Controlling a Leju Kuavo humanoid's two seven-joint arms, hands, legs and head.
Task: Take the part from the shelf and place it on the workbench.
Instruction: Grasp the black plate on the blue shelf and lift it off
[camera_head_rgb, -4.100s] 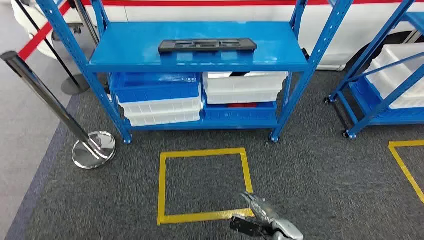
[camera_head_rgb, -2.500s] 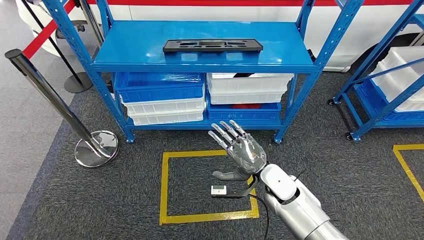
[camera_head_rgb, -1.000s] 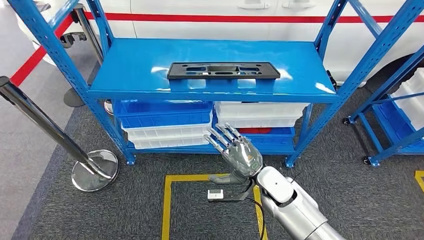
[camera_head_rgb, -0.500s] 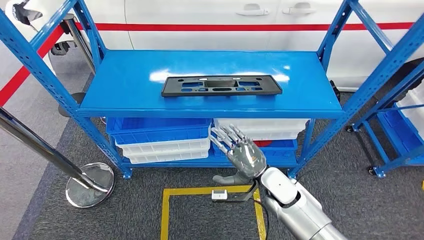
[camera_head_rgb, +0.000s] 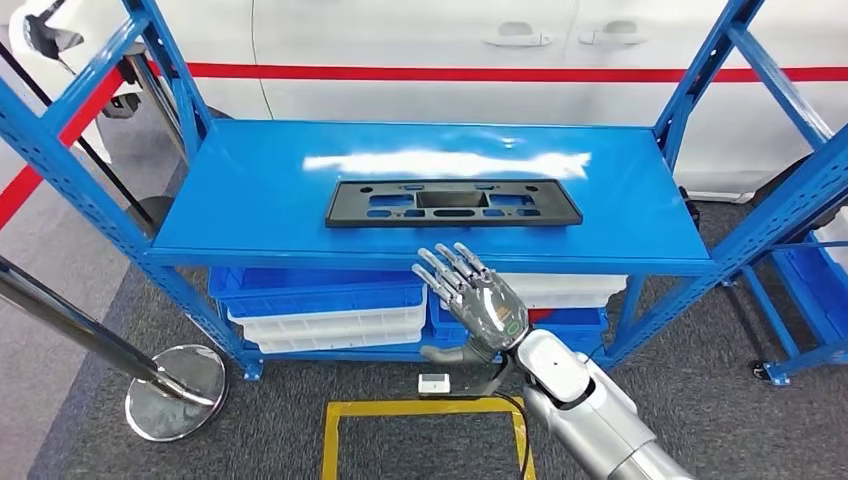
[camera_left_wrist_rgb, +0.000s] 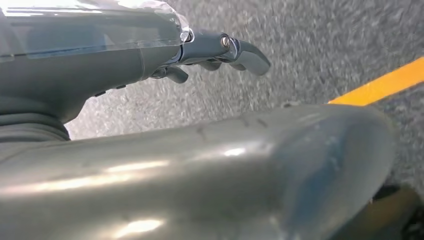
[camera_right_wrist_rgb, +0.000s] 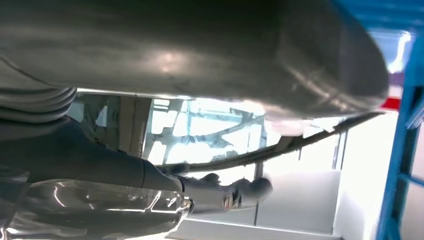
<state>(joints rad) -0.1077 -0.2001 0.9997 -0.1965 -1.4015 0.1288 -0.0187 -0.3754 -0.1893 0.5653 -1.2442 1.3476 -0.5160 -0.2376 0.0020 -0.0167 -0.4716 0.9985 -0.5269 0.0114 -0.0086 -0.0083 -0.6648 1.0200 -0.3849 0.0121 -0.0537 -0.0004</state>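
The right robot hand (camera_head_rgb: 473, 300) is hovering released, fingers spread, before the shelf (camera_head_rgb: 250, 215), where the part (camera_head_rgb: 452, 202) is lying flat, probably light, stiff plastic, best gripped at its near long edge.

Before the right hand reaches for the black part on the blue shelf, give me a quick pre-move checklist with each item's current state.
1. Black part lies flat on the top shelf, nothing on it: ok.
2. Right hand holds nothing, fingers spread: ok.
3. Right hand is at the part: not ok, it is in front of the shelf edge, short of it.
4. Way between hand and part is free: ok.
5. Left hand holds nothing: ok; it hangs over the carpet.
6. Workbench in sight: not ok.
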